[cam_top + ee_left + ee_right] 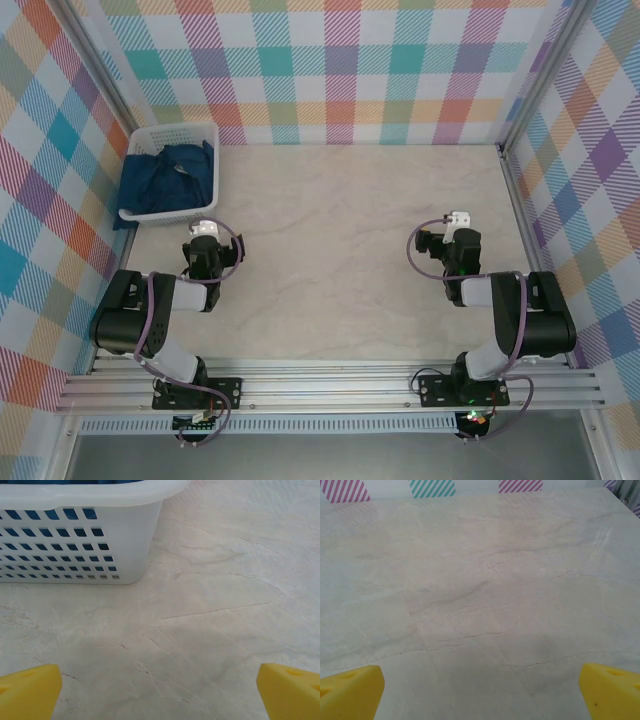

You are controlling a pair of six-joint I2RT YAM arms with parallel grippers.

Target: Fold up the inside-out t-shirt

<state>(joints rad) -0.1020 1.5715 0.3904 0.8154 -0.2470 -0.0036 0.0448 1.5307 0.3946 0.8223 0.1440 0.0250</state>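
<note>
Presently, the navy t-shirt lies bunched inside the white basket at the far left corner of the table. It is not folded, and some cloth spills over the basket's left rim. The left pincer sits over bare table just on the near side of the basket, its yellow fingertips spread wide. The right pincer is well apart on the right side, over bare table, likewise spread wide.

Bright, even, diffuse light; sharp pictures.
Faint soft shadows lie on the pale surface just ahead of the yellow fingers; its far edge shines weakly.
</note>
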